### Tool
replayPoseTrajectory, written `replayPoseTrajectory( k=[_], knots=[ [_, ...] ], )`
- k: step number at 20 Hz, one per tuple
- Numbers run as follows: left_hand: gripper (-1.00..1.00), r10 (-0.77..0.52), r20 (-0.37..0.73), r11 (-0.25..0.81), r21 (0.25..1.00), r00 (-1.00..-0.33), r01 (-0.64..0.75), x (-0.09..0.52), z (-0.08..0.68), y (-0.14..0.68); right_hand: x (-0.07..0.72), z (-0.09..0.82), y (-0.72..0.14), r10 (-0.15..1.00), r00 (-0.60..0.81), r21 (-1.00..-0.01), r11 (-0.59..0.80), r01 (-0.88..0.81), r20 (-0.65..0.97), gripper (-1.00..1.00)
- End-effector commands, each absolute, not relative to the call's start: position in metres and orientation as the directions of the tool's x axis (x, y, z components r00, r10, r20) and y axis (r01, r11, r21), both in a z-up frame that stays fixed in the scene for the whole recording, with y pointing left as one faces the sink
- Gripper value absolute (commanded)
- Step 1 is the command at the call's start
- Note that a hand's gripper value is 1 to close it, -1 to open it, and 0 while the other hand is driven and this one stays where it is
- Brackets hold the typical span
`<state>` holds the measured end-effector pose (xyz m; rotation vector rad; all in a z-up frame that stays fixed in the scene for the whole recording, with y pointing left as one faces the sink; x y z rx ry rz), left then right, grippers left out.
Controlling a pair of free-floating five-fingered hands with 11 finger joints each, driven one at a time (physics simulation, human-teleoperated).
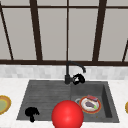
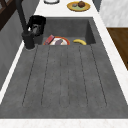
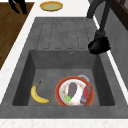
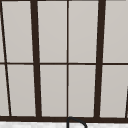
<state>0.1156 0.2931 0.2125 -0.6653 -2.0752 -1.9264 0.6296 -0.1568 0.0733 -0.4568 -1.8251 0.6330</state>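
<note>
My right hand [image 1: 79, 79] sits against the right side of the black faucet's base [image 1: 67, 79], its fingers curled round the faucet handle, which is hidden inside the grip. The same hand [image 3: 99, 45] shows under the faucet body [image 3: 101, 30] in the right side view, and as a hand [image 2: 37, 24] just beyond the faucet [image 2: 28, 38] in the left side view. My left hand [image 1: 31, 113] hangs idle over the drainboard's front left corner, fingers relaxed and holding nothing; it also shows as the left hand [image 3: 17, 6].
In the basin lie a red-rimmed plate [image 3: 60, 98] carrying an eggplant [image 3: 72, 89] and a red block [image 3: 86, 93], with a banana [image 3: 38, 95] beside it. A red ball [image 1: 67, 115] is at the front edge. Yellow plates [image 1: 3, 104] [image 2: 78, 6] stand on both counters.
</note>
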Motion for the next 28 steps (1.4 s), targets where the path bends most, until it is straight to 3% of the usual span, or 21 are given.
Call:
replayPoseTrajectory(
  k=[1, 9, 12, 13, 28],
  knots=[
    [0.00, 0.169, 0.464, 0.031, 0.880, -0.870, 0.475, 0.116, 0.213, 0.293, 0.622, 0.054, -0.173, 0.537, -0.347, -0.566, 0.824, 0.019, 0.769, 1.00],
    [0.00, 0.169, 0.464, 0.031, 0.880, -0.870, 0.475, 0.116, 0.213, 0.293, 0.630, 0.070, -0.165, 0.554, -0.334, -0.587, 0.809, 0.002, 0.763, 1.00],
    [0.00, 0.169, 0.464, 0.031, 0.880, -0.870, 0.475, 0.116, 0.213, 0.293, 0.641, 0.077, -0.165, 0.558, -0.341, -0.618, 0.780, -0.096, 0.757, 1.00],
    [0.00, 0.169, 0.464, 0.031, 0.880, -0.870, 0.475, 0.116, 0.213, 0.293, 0.636, 0.087, -0.174, 0.564, -0.354, -0.631, 0.769, -0.102, 0.746, -1.00],
    [0.00, 0.169, 0.464, 0.031, 0.880, -0.870, 0.475, 0.116, 0.213, 0.293, 0.602, 0.147, -0.238, 0.671, -0.343, -0.741, 0.659, -0.131, 0.657, -1.00]
  ],
)
